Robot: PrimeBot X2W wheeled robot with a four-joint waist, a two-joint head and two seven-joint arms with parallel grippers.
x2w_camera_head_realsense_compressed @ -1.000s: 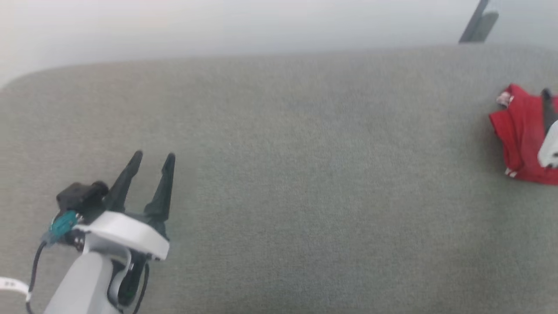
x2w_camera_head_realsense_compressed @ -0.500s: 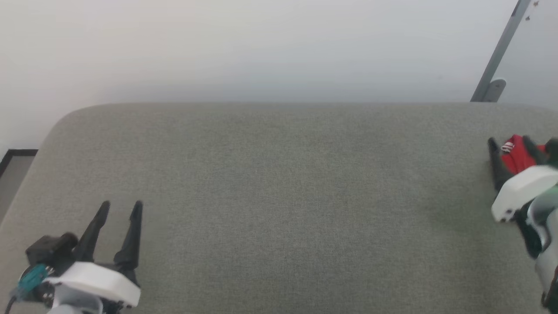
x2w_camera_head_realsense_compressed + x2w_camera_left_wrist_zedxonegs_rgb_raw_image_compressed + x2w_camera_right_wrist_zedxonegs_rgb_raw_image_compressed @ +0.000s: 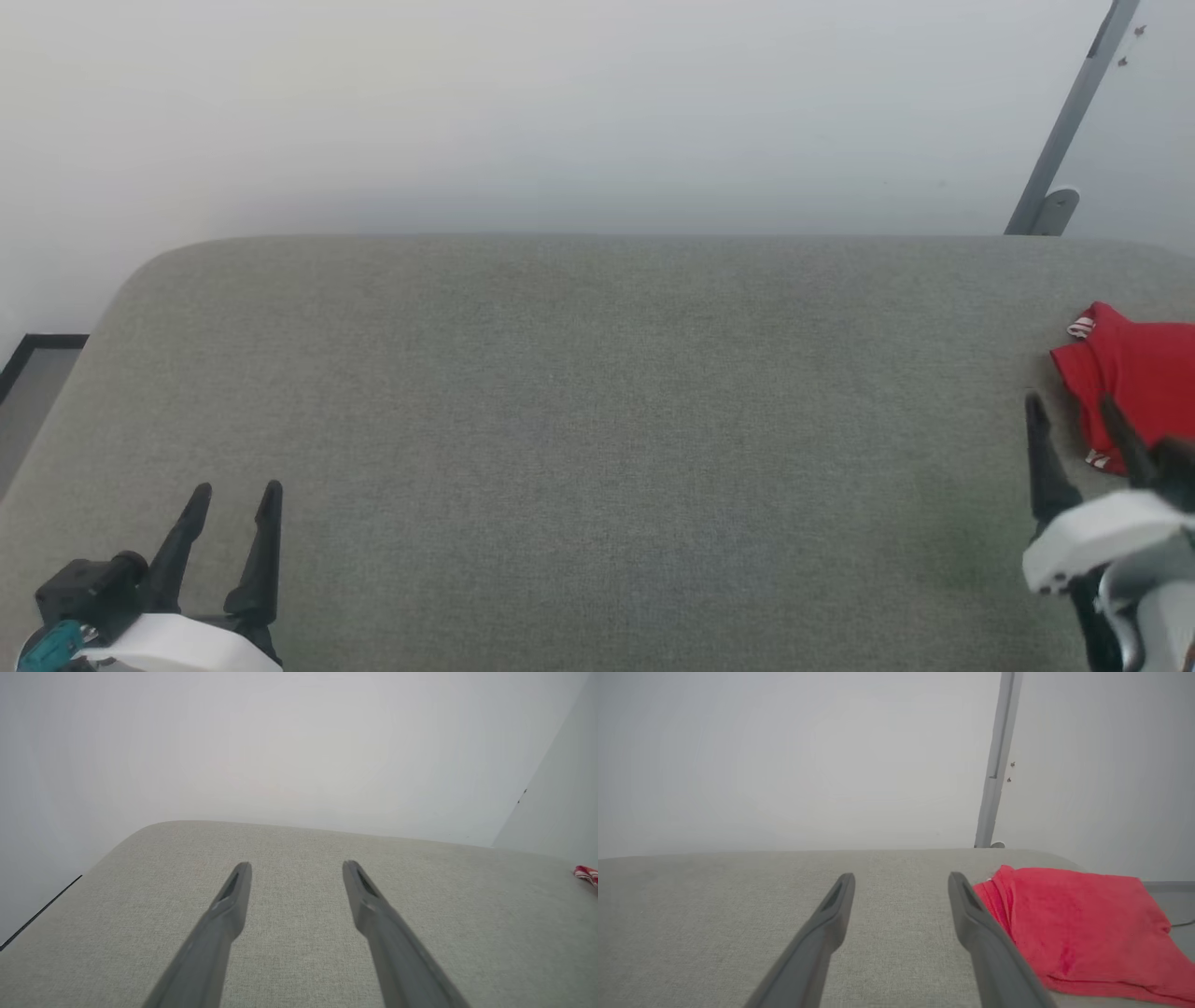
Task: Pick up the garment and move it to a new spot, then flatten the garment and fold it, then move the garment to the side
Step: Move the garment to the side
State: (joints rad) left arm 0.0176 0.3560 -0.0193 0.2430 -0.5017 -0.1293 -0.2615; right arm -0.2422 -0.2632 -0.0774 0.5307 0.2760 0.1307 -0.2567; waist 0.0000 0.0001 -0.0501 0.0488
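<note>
The garment [image 3: 1134, 369] lies folded into a compact red bundle at the far right of the grey padded table [image 3: 597, 420], with a bit of striped trim showing at its corner. My right gripper [image 3: 1072, 406] is open just in front of and left of the garment, holding nothing. In the right wrist view the garment [image 3: 1073, 924] lies beside the right finger of that gripper [image 3: 901, 877], apart from it. My left gripper [image 3: 236, 490] is open at the near left over bare table. In the left wrist view the gripper [image 3: 296, 865] is empty, and the garment's striped trim [image 3: 586, 873] peeks in at the right edge.
A pale wall stands behind the table. A grey metal pole [image 3: 1069, 117] leans at the back right. The table's rounded left corner drops to a floor with a dark strip [image 3: 28, 359]. The table's right edge runs close beyond the garment.
The head camera has tilted up. My right gripper, which was over the garment, has drawn back toward the near edge and is off it. My left gripper has also sunk toward the near edge.
</note>
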